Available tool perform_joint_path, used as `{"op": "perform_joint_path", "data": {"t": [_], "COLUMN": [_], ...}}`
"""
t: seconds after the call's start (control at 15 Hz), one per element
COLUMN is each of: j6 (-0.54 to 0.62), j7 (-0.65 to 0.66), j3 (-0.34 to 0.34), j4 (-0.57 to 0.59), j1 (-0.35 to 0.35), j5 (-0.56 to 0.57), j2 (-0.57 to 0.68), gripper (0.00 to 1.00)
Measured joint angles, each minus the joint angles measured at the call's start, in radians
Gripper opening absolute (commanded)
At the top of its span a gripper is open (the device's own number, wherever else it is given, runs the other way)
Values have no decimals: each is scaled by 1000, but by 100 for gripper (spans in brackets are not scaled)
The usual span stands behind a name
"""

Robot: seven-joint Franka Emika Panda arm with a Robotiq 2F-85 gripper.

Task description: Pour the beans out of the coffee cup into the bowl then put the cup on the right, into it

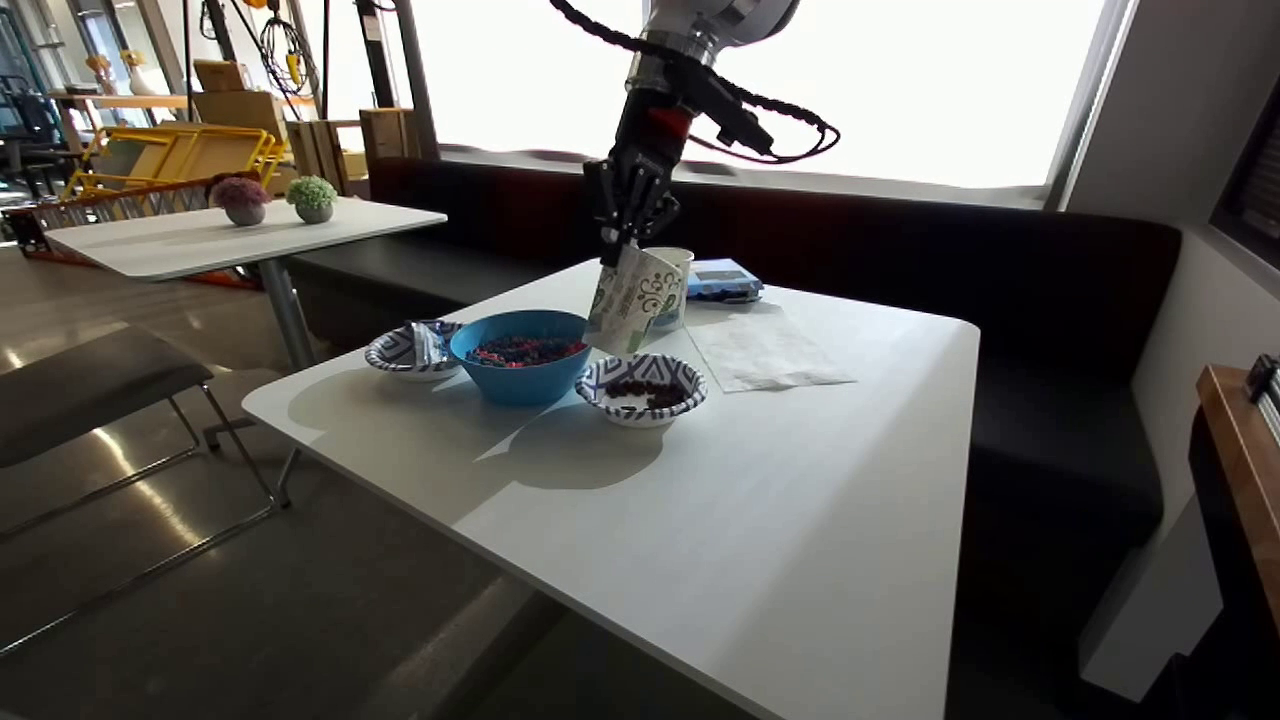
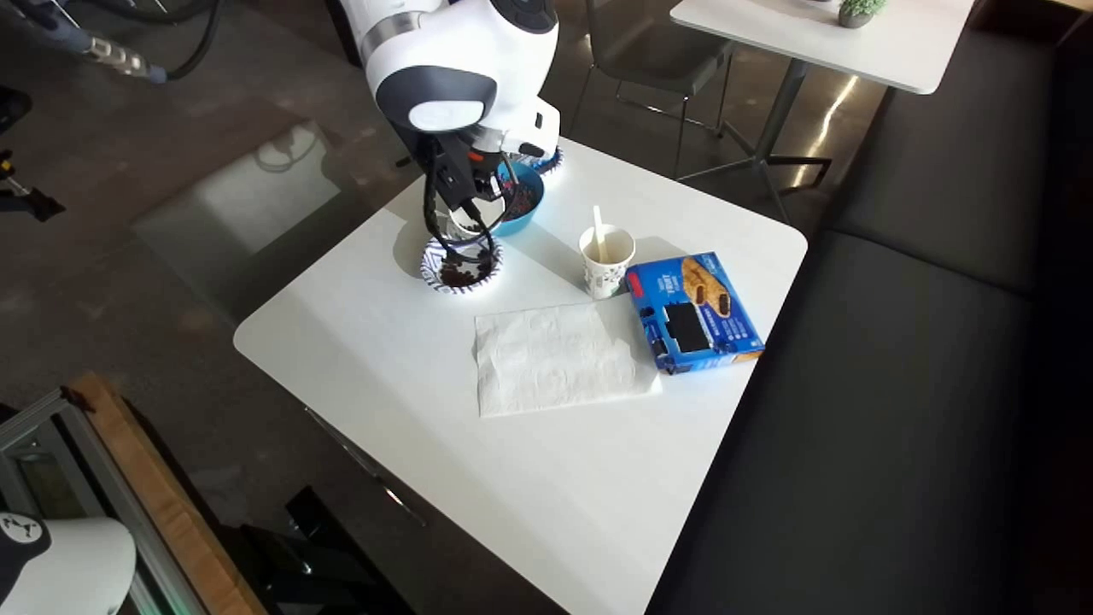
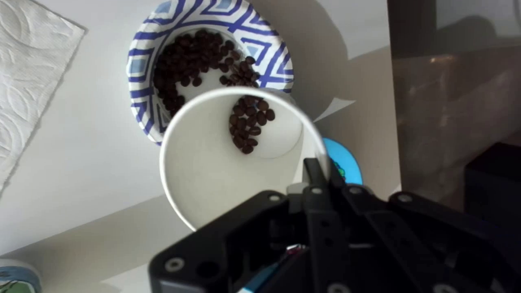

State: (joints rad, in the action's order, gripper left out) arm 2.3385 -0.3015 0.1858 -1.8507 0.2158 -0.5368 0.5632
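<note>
White cup [image 1: 632, 302] leans, rim in claw [image 3: 324, 170], clearance from patterned bowl [image 3: 141, 75] unclear.

on the white table [image 2: 393, 367] i have a paper towel [image 2: 559, 359] lying flat, with a blue box [image 2: 696, 312] just beside it and an upright paper cup [image 2: 604, 278] near the box. well apart from the box, i see a blue bowl [image 1: 527, 386] between a patterned bowl [image 3: 141, 81] and a second patterned bowl [image 1: 392, 350].
</note>
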Motion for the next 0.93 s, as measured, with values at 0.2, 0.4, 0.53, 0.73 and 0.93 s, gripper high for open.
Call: {"op": "perform_joint_path", "data": {"t": [0.2, 0.4, 0.53, 0.73, 0.93], "j6": [-49, -134, -209, -310, -395], "j7": [-148, -269, -328, -399, -462], "j3": [31, 37, 33, 10, -18], "j4": [-4, -3, 3, 16, 37], "j1": [43, 63, 74, 84, 91], "j5": [-89, -160, -197, -245, -302], "j2": [5, 15, 25, 47, 79], "gripper": [1, 1, 1, 1, 1]}}
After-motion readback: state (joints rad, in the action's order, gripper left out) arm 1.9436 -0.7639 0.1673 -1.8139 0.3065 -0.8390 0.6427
